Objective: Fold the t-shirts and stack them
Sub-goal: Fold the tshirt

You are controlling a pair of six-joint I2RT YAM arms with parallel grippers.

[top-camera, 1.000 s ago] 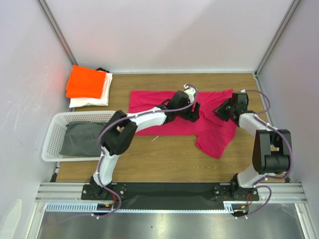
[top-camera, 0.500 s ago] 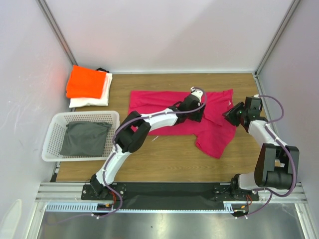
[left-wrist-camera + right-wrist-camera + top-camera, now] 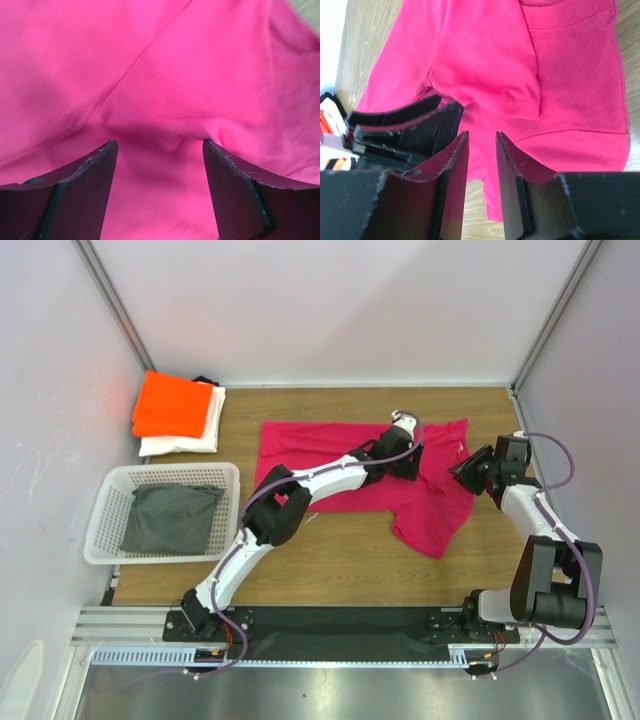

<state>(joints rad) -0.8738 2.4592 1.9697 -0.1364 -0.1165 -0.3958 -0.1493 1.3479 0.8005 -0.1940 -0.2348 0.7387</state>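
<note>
Left gripper [image 3: 160, 146] is reaching spread over the magenta tee [image 3: 300, 440] (not yet folded), right gripper [image 3: 481, 137] narrowly parted, empty; orange tee [image 3: 172, 405] is lying folded atop white tee [image 3: 185, 445].

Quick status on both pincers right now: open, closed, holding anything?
Left pincer: open wide over the pink t-shirt, nothing clamped.
Right pincer: open by a narrow gap, nothing pinched.

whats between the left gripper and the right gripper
Only rumpled cloth of the magenta-pink t-shirt lies between the left gripper and the right gripper, as the top external view shows.
</note>
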